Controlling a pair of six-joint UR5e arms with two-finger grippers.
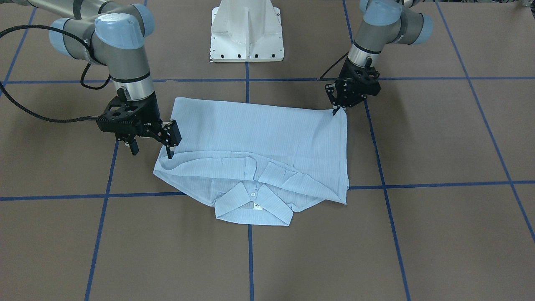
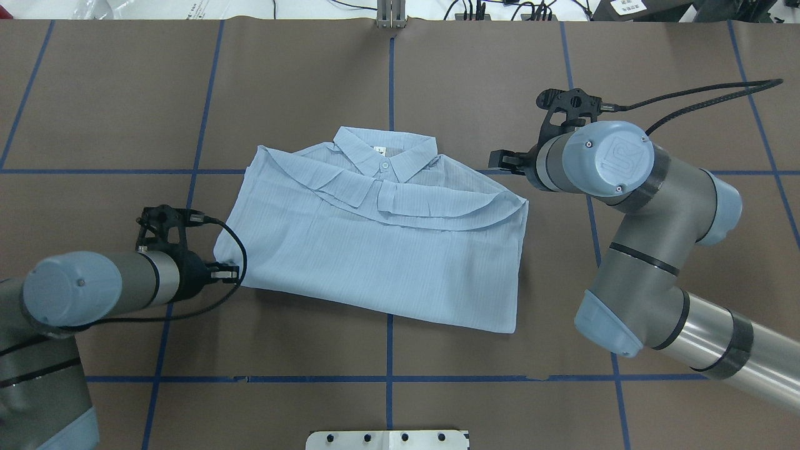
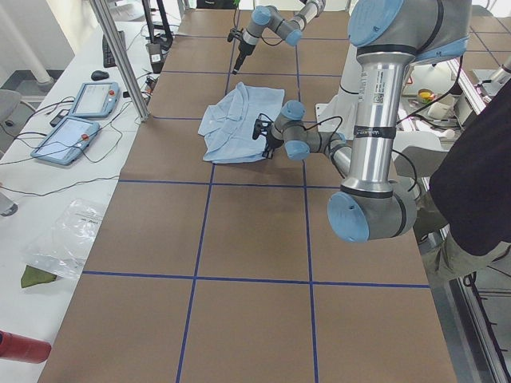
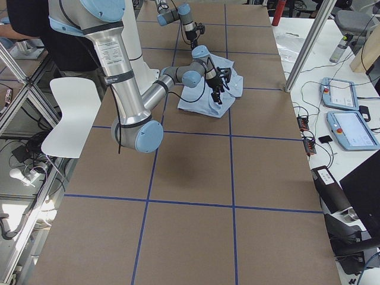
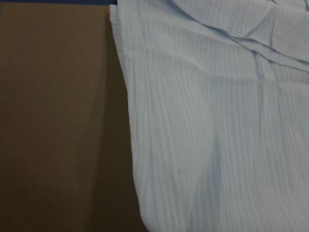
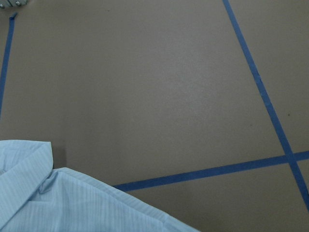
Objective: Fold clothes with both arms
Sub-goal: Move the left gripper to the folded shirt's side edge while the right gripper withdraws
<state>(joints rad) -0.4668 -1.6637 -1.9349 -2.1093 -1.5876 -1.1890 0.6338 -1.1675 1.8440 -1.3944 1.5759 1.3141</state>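
1. front-facing view: the shirt (image 1: 259, 138) lies mid-counter (image 1: 439, 138). its sleeves are tucked in and its lower half is folded up to just under the collar (image 1: 253, 209). most folding looks done, with perhaps a last fold or a tidy left.
2. same view: the right claw (image 1: 151, 149) is spread, one finger at the shirt's side edge. the left claw (image 1: 335, 109) sits at the shirt's corner nearest the robot, closed on the cloth.
3. overhead view: the shirt's long axis runs left to right across the counter, a little skewed. the collar points away from the robot.
4. side views: both claws flank the shirt, too small to judge.
5. wrist views: only cloth edge and bare counter show, no fingers.
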